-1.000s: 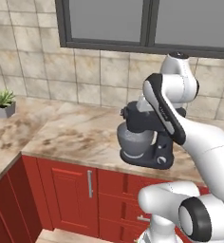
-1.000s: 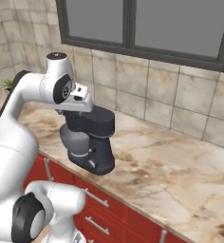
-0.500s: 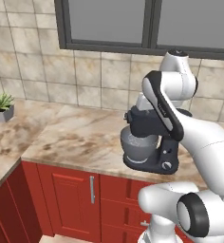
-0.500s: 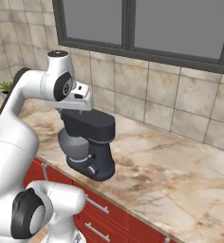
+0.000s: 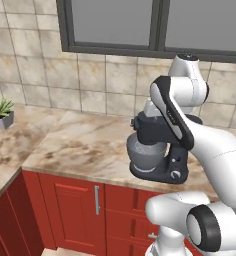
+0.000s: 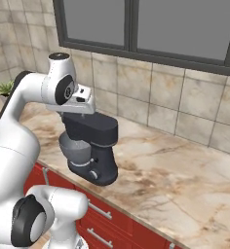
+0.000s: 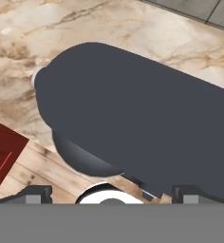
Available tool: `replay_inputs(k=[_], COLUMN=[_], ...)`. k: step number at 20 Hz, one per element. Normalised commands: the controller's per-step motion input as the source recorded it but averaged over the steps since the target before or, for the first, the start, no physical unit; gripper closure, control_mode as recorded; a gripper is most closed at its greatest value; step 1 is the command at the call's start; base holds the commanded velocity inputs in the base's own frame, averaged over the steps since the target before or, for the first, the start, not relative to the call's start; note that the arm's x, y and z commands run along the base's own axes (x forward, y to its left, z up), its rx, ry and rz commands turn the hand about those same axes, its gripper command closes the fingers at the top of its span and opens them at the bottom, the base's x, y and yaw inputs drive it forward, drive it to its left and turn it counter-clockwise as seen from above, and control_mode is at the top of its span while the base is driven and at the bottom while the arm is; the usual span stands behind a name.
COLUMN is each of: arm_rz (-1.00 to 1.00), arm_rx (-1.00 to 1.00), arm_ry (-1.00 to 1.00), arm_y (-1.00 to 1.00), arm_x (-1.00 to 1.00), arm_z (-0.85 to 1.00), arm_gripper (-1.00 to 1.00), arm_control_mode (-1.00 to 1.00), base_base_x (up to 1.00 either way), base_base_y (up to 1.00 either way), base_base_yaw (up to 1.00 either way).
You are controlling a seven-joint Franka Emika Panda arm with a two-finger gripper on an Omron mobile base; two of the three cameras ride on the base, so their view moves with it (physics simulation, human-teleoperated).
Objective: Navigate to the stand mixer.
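While my base faces the counter, the stand mixer [image 5: 155,152] sits right in front of me on the marble countertop [image 5: 85,145], close to the counter's front edge. It is dark charcoal, with a bulky head hanging over a grey metal bowl [image 6: 76,150] and a small round knob [image 6: 93,174] on its flat base. My own arm crosses in front of the mixer's right side in the left base view and stands above and to the left of it in the right base view. From the camera on my hand I look straight down onto the mixer's dark head [image 7: 133,128], which spans most of the picture, with marble behind it and wooden floor [image 7: 42,171] past the counter's edge. My claw [image 7: 111,192] shows as two dark tips set far apart at the bottom of that view, so it is spread wide and holds nothing.

Red cabinet doors [image 5: 80,205] run below the counter's front edge. Open marble stretches to the mixer's left and to its right [image 6: 185,180]. A tiled wall [image 5: 85,80] and a dark-framed window [image 6: 136,29] rise behind it. A small potted plant [image 5: 1,112] stands well apart at the far left.

Compared with half a second ago, the mixer appears slightly farther from the middle of the left base view and the plant has slid toward the left edge; the whole scene shifted together, so my base moved.
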Motion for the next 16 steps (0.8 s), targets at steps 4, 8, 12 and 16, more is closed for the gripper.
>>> replay_inputs(k=[4,8,12,16], arm_rz=[0.00,0.00,0.00,0.00], arm_rx=[0.00,0.00,0.00,0.00], arm_ry=[0.00,0.00,0.00,0.00], arm_y=[0.00,0.00,0.00,0.00], arm_x=[0.00,0.00,0.00,0.00], arm_z=[0.00,0.00,0.00,0.00], arm_gripper=[-1.00,-1.00,-1.00,-1.00], arm_control_mode=[1.00,1.00,1.00,1.00], base_base_x=[0.54,0.35,0.27,0.94], base_base_y=[0.00,0.00,0.02,0.15], base_base_yaw=[0.00,0.00,0.00,0.00])
